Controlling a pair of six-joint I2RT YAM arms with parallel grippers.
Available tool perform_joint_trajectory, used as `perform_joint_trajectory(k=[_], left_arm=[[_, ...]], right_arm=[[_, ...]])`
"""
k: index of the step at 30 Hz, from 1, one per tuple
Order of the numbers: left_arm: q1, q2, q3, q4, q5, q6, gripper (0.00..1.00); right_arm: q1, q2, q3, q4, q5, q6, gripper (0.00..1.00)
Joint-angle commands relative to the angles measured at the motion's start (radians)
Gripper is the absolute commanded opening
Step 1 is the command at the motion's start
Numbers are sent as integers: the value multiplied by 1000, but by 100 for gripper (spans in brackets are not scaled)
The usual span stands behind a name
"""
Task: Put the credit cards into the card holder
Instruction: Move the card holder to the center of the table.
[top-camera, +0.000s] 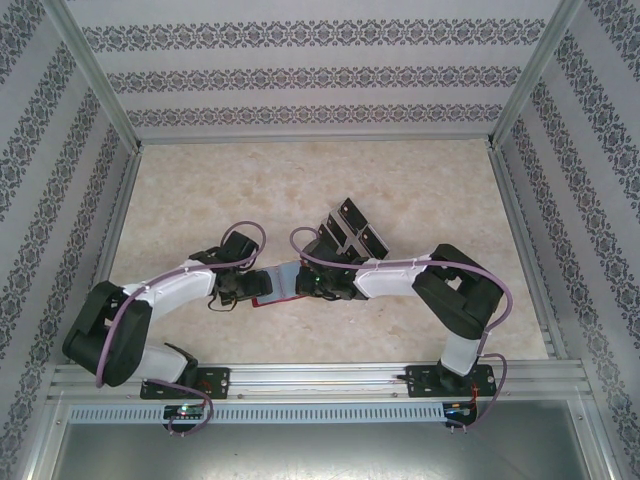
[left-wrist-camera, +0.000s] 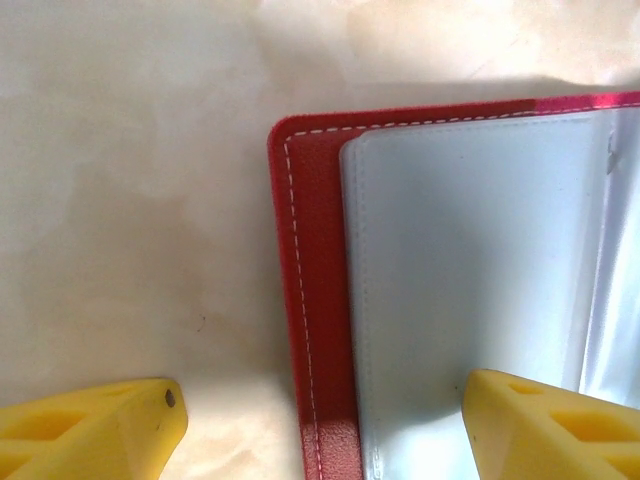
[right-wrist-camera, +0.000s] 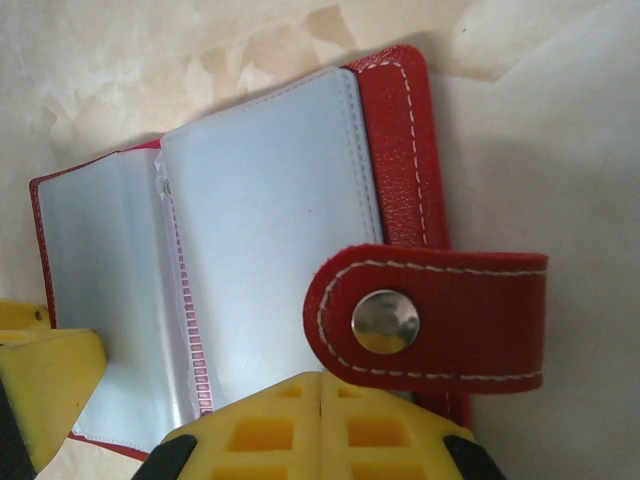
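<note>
**Mounting rail** (top-camera: 320, 378): aluminium, at the near table edge, with both arm bases bolted on.

**Left gripper** (left-wrist-camera: 322, 395): yellow fingers spread wide and gripping nothing. One finger is over bare table and the other over a clear pocket. The card holder's stitched edge lies between them.

**Right gripper** (right-wrist-camera: 320, 385): yellow fingers closed tip to tip at the holder's near edge, just beside the snap tab (right-wrist-camera: 430, 315). Contact cannot be told.

**Card holder** (right-wrist-camera: 400, 140): red with white stitching. It lies open on the table between the two grippers, grey-blue clear pockets upward. The tab is folded over a pocket and its metal stud (right-wrist-camera: 385, 322) is bare and shiny.

**Credit cards** (top-camera: 350, 228): black, set in rows in a grey rack just beyond the right wrist. Their pale markings are too small to read and their number is uncertain.

**Table** (top-camera: 300, 180): cream, marbled, matte.

**Walls** (top-camera: 320, 70): pale paper with dark ornamental bands on three sides, with aluminium posts at the corners.
</note>
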Motion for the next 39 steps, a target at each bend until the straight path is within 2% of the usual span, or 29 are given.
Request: perform_joint_trajectory(k=[1,10,15,22,31,39], left_arm=[[33,81,-16,100,-81,64,78],[75,148,40,118,-71,103,78],[83,168,83,119,-66,132,78],[83,112,123,70,-53,158,78],[83,13,177,7,-23,145,78],[84,-6,195,-5,-9,137,78]], right_arm=[[-10,9,2,-106,37,16,4],[-4,-41,-63,-90,74,50,4],[-5,-21,-21,-61,34,27,5],[-4,-47,22,-35,-19,-6,15],[-4,-87,73,-62,-27,-31,16],[-39,-150,93,-78,-25,-50,19]])
